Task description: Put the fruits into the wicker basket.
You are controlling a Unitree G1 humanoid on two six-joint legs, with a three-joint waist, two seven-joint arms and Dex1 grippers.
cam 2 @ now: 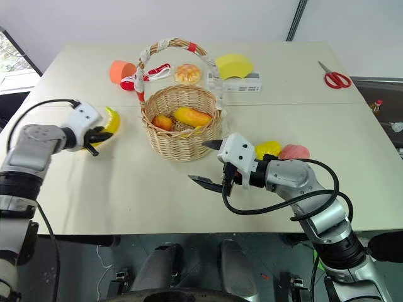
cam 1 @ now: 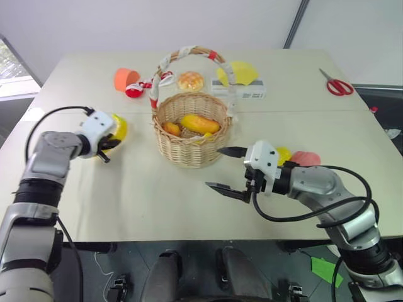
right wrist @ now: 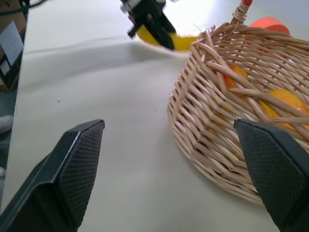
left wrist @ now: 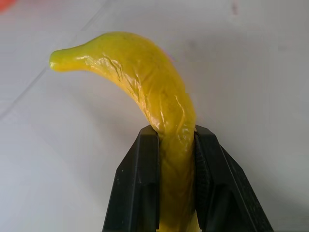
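**Banana grip sitting low, basket handle arching in the way**

You are working toward the wicker basket point(cam 1: 189, 135), sitting mid-surface with a mango point(cam 1: 200, 123) and a small orange point(cam 1: 171, 128) inside. Its tall handle could be catching your left arm on the way in. At the basket's nine o'clock, your left claw point(cam 1: 106, 143) is pinching the banana point(left wrist: 145, 82) shut around its middle; it could be pivoting or slipping out. Your right claw point(cam 1: 228, 170) is hanging wide open and empty at the basket's five o'clock, risking a nudge. Lemon point(cam 1: 283, 154) and peach point(cam 1: 305, 158) are waiting behind it.
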